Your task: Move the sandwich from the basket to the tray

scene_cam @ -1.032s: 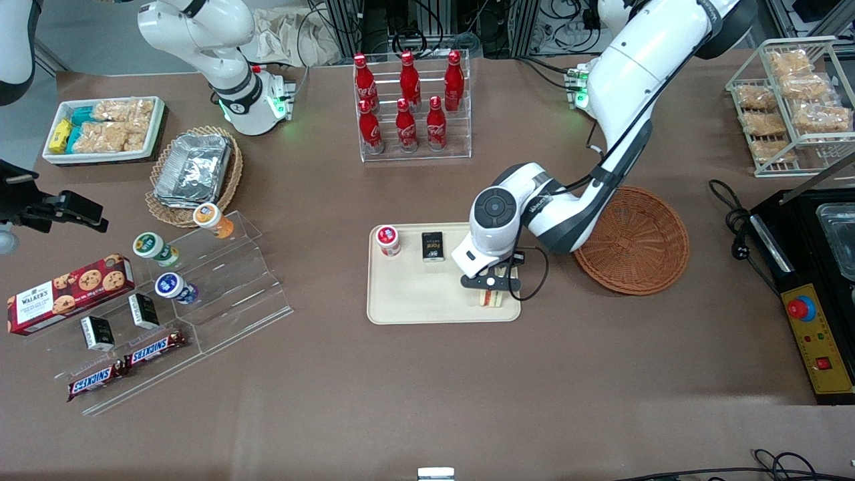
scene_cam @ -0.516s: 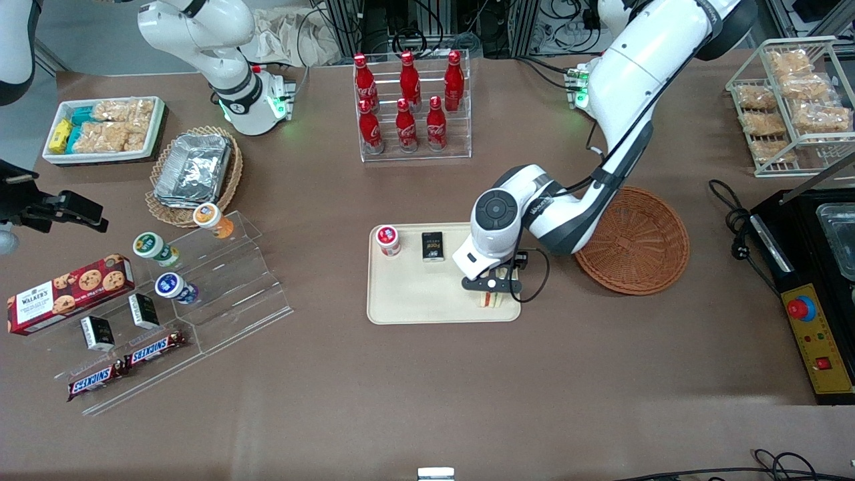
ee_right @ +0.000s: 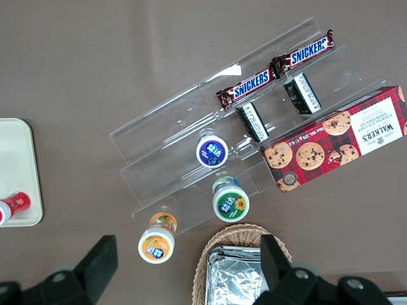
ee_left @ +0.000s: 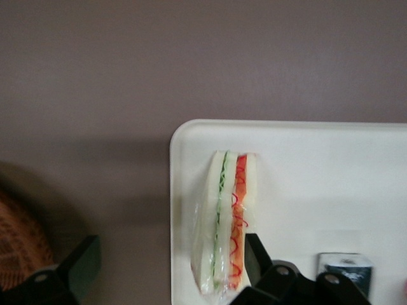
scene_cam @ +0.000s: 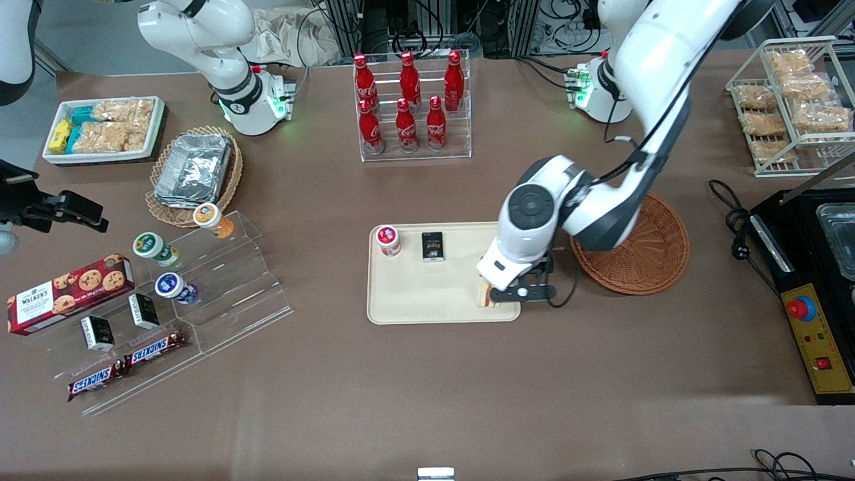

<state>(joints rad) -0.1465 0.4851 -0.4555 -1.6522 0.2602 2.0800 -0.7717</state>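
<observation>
The sandwich [scene_cam: 485, 294] [ee_left: 224, 219] lies on its side in the corner of the cream tray [scene_cam: 414, 297] [ee_left: 318, 184] nearest the basket, its green and red filling showing. My left gripper [scene_cam: 522, 292] [ee_left: 168, 264] hangs well above the tray's edge, open. One finger [ee_left: 255, 254] is well above the sandwich, toward its red-filling side. The other finger [ee_left: 81, 265] is out over the bare table, well apart from it. The reddish-brown wicker basket [scene_cam: 644, 257] [ee_left: 19, 244] sits beside the tray toward the working arm's end, with nothing showing in it.
A red-lidded cup [scene_cam: 387, 240] and a black packet [scene_cam: 433, 245] [ee_left: 343, 270] stand on the tray's edge farther from the camera. A rack of red bottles [scene_cam: 411, 107] stands farther back. A clear stepped shelf [scene_cam: 220, 287] with snacks lies toward the parked arm's end.
The gripper has shifted sideways off the sandwich toward the basket. The sandwich stays where it was on the tray and now shows below the gripper.
</observation>
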